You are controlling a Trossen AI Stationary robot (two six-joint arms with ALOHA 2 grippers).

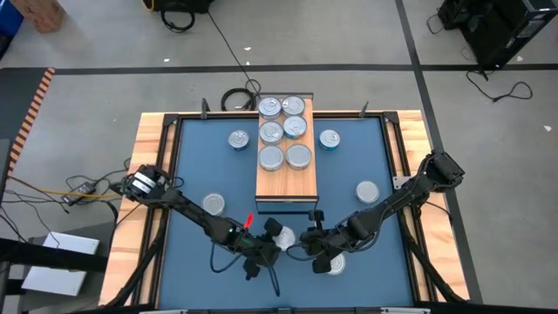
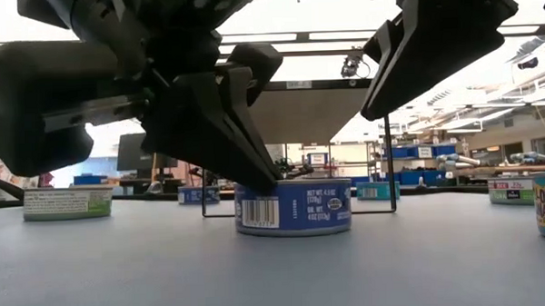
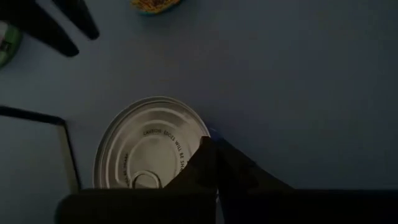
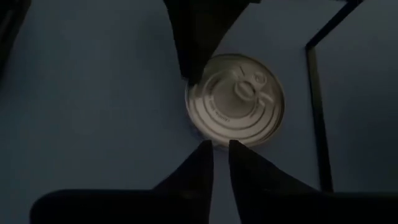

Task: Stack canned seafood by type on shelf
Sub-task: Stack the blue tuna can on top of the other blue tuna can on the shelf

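The tin (image 3: 149, 152) near the table's front edge has a bright, smooth metal lid with pressed rings and a pull tab, and a glossy printed paper band (image 2: 293, 207) round its side. The shelf (image 1: 286, 179) shows a matt, light wood-grain top with dark edging, and the table mat (image 1: 205, 170) looks smooth, matt blue. Both grippers' fingers (image 4: 193, 37) appear as dull black plastic.

Six tins (image 1: 284, 131) sit upright on my wooden shelf (image 1: 286, 185), silver lids up, in pairs toward its far end. Blue-label tin (image 2: 293, 207) stands flat on the mat just off the shelf's near edge. Others lie scattered either side, all upright.
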